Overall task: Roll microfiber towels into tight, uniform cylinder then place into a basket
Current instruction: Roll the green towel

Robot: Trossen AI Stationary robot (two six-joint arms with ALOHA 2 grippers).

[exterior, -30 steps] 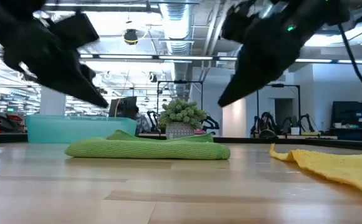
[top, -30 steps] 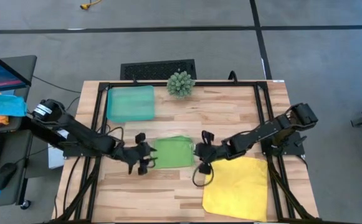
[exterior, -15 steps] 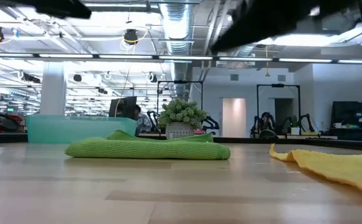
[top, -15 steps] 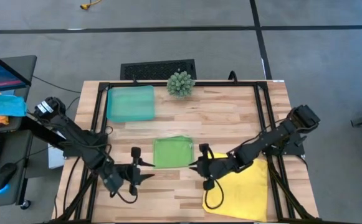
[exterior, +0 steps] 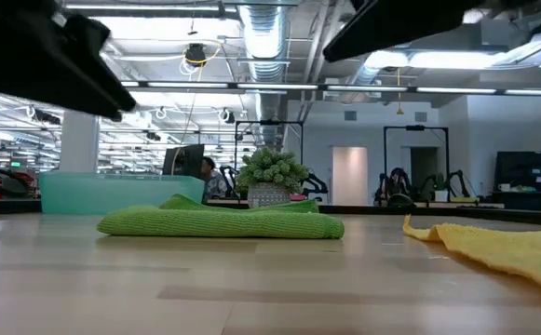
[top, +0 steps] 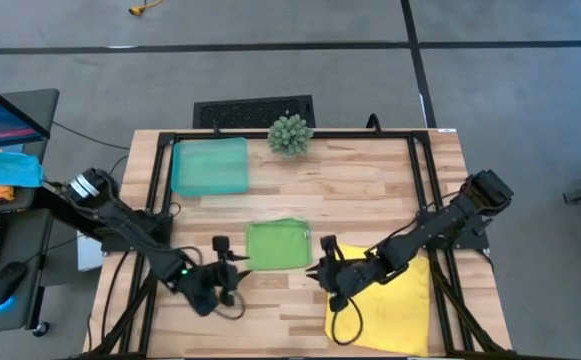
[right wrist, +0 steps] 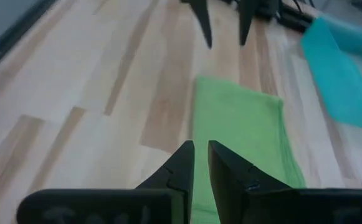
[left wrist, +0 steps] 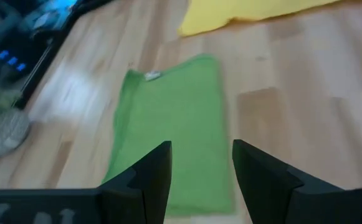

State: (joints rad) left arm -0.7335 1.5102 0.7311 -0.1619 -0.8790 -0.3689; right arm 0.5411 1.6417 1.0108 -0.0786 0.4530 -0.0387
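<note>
Hovering over the tabletop (top: 370, 190), both my grippers hang empty beside the green towel (top: 276, 245), its rolling not begun.

My left gripper (top: 232, 280) stands part open, my right gripper (top: 319, 268) nearly closed; next comes pinching the near edge. The cloth lies folded flat, mid-table, well apart from the teal basket (top: 210, 166).

Grey floor (top: 270, 60), ceiling lights (exterior: 205, 86), ducts (exterior: 265, 46)

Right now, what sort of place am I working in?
Probably a large robotics lab or industrial hall: exposed ceiling ducts, more robot arm stations behind, and a framed wooden workbench on concrete floor.
</note>
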